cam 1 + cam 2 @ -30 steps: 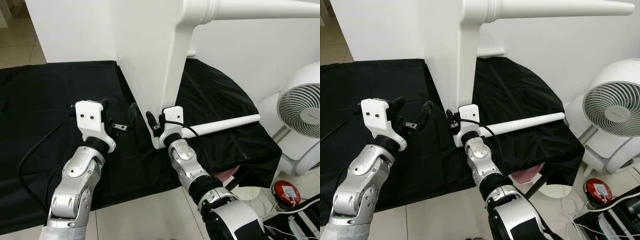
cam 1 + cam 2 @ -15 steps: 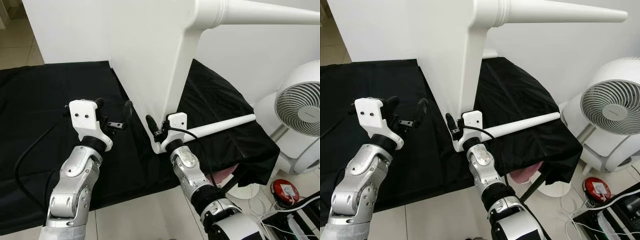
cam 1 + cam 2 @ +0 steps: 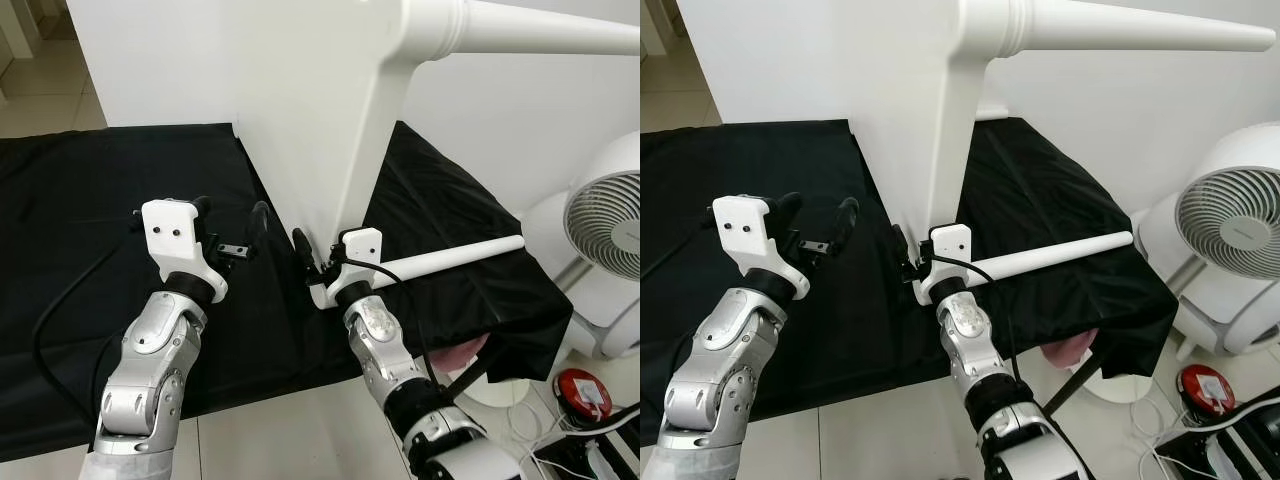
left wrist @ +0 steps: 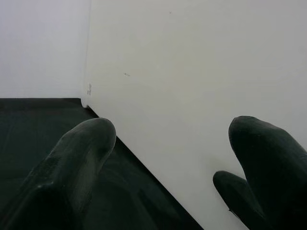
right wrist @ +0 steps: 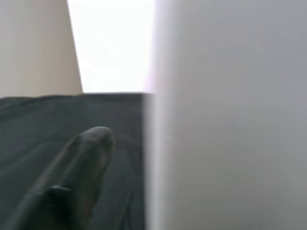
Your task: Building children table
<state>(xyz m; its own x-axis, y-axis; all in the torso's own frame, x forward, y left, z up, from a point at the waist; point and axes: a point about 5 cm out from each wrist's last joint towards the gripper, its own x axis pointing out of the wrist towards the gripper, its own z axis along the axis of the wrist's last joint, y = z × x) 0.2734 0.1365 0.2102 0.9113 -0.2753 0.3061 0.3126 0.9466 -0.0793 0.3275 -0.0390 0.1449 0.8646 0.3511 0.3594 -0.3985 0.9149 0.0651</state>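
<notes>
We see the white table panel (image 3: 300, 110) standing on edge on the black-covered tabletop (image 3: 90, 220), occupying the upper centre of the left eye frame. One table leg (image 3: 530, 30) is fitted to it and projects toward the upper right corner. A second leg (image 3: 450, 258) extends above the black cover at right of centre, pointing toward the right edge of the frame.

The left claw (image 3: 232, 222) sits at left of centre, just beside the lower edge of the panel. Its two black fingers (image 4: 81, 153) are spread wide and hold nothing; in the left wrist view the panel face lies directly ahead of them.

The right claw (image 3: 308, 262) is at the lower corner of the panel, near the centre of the frame. One black finger (image 5: 79, 163) lies against the near face of the panel; the panel hides the other, so we cannot tell how wide this claw stands or whether it grips the panel. The near end of the second leg is just beside the right wrist.

A white fan (image 3: 610, 240) stands at the right edge of the frame, and a red object (image 3: 582, 390) lies on the floor at lower right.
</notes>
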